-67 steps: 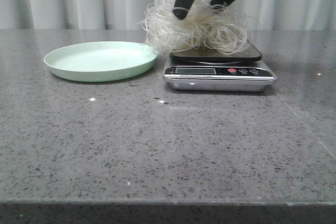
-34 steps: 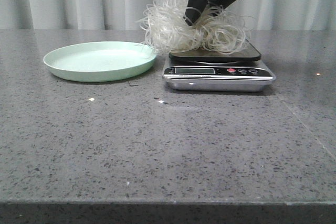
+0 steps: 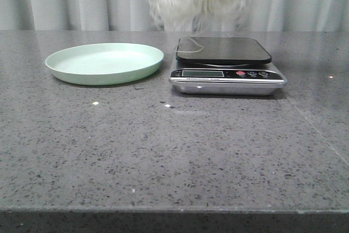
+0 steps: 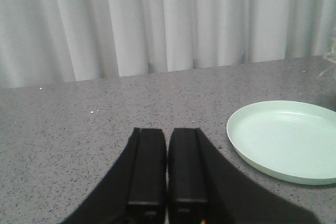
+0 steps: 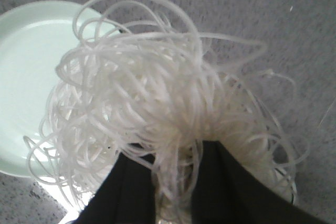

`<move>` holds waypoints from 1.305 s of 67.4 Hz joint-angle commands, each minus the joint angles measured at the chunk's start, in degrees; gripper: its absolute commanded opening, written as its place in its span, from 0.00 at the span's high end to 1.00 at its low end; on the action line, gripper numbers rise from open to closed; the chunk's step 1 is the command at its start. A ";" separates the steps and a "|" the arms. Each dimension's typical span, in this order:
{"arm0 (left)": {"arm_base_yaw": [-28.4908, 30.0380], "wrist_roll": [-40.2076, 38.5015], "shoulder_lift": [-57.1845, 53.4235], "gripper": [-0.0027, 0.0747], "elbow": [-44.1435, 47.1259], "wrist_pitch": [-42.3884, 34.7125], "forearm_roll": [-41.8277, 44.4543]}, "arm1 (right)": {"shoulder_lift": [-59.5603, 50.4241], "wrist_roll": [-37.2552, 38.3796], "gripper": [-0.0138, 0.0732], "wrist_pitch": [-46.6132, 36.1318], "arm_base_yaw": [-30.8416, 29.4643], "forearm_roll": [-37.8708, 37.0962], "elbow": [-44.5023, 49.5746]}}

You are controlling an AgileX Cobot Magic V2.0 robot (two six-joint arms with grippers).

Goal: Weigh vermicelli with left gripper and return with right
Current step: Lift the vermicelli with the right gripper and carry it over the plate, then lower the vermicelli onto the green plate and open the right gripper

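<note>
Bare scale point(image 3: 223, 50) beside plate point(image 3: 103, 63).

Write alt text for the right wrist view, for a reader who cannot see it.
The right hand grips a tangled nest of vermicelli between its black fingers, held above the grey stone table. A pale green plate shows behind the noodles.

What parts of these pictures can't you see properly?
- Scale display: digits too small in the front view.
- Vermicelli: blurred there, its top cut off by the edge.
- Right gripper: fingertips buried in the strands in its wrist view.
- Plate: one side cut off in the left wrist view.
</note>
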 commanded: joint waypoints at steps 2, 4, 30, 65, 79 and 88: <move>0.08 -0.11 0.20 0.79 -1.52 -4.67 -0.30 | -4.14 -0.32 0.67 -3.32 0.22 6.55 -6.93; 0.08 -0.11 0.20 0.79 -1.52 -4.67 -0.30 | -4.14 -0.32 0.67 -3.93 0.43 8.04 -7.92; 0.08 -0.11 0.20 0.79 -1.52 -4.67 -0.30 | 2.43 -0.32 0.67 -13.20 10.30 11.83 -8.75; 0.08 -0.11 0.20 0.79 -1.52 -4.67 -0.30 | 11.28 -0.32 0.67 -11.11 11.25 11.57 -8.75; 0.08 -0.11 0.20 0.79 -1.52 -4.67 -0.30 | 11.28 -0.32 0.50 -10.77 11.25 11.57 -8.75; 0.08 -0.11 0.20 0.79 -1.52 -4.67 -0.30 | 10.87 -0.32 0.23 -10.77 11.25 11.57 -8.82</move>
